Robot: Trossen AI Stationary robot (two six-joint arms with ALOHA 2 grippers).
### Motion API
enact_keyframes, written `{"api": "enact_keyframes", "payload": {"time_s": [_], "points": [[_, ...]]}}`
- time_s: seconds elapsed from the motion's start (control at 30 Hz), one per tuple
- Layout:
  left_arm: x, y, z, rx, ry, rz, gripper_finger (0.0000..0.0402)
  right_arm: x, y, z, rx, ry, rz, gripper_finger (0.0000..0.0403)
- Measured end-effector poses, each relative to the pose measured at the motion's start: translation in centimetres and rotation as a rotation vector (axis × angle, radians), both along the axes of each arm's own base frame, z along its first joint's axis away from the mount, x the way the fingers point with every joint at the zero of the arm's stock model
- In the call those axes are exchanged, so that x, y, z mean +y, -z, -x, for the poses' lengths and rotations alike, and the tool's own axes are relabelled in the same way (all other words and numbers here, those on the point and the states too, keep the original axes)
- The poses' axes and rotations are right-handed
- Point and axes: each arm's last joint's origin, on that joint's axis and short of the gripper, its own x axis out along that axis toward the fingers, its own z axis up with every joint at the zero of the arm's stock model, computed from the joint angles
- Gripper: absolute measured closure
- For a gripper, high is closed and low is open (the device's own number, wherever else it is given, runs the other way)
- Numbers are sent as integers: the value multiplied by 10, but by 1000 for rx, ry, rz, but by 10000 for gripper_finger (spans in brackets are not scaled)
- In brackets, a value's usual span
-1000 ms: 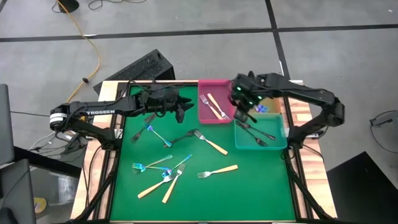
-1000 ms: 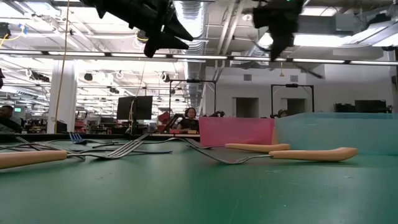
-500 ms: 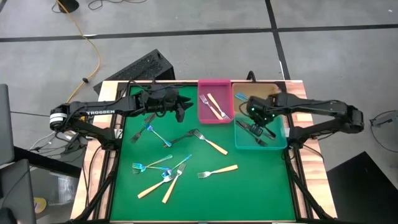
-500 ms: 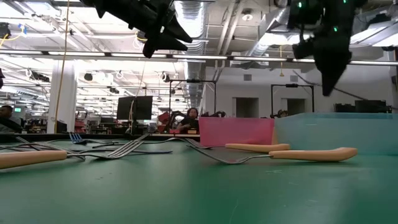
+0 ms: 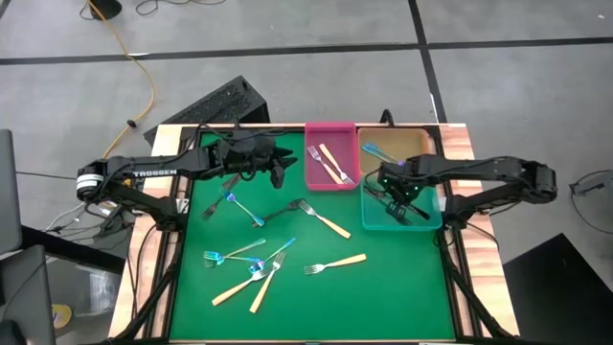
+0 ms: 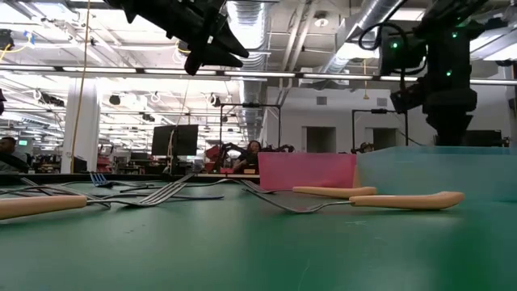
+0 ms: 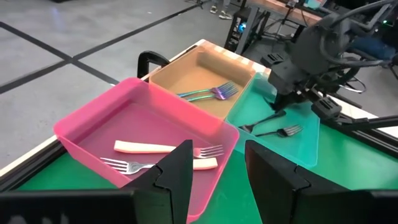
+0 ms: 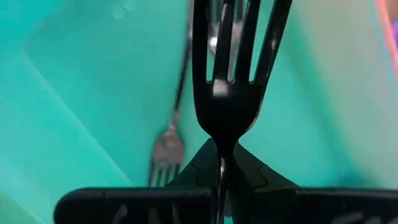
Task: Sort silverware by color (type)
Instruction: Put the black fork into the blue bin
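My right tool (image 8: 221,163) pinches a black fork (image 8: 231,74) over the teal bin (image 5: 427,217); left tool (image 7: 214,165) hangs half-open, empty.

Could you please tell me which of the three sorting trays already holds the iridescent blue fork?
The tan tray at the table's far right corner, behind the teal tray; the pink tray holds two tan-handled forks instead.

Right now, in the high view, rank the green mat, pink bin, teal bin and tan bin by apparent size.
1. green mat
2. teal bin
3. pink bin and tan bin: look alike, and the right arm covers part of the tan one, so unranked.
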Motion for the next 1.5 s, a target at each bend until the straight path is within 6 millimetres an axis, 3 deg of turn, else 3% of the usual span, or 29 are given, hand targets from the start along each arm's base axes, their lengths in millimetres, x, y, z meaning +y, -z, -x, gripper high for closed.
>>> {"api": "enact_keyframes", "payload": {"time_s": [0.37, 0.6, 1.07, 1.2, 1.5], "points": [[0, 0, 0, 5, -3, 0, 272, 3, 20, 1, -33, 14, -35, 372], [1, 0, 1, 15, -40, -28, 272, 3, 20, 0, -51, 26, -47, 372], [2, 0, 1, 22, -59, -46, 272, 2, 20, 0, -64, 223, -46, 372], [2, 0, 1, 25, -57, -51, 272, 3, 30, 5, -47, 281, -38, 372], [2, 0, 1, 31, -56, -65, 272, 7, 35, 6, -47, 250, 3, 372]]}}
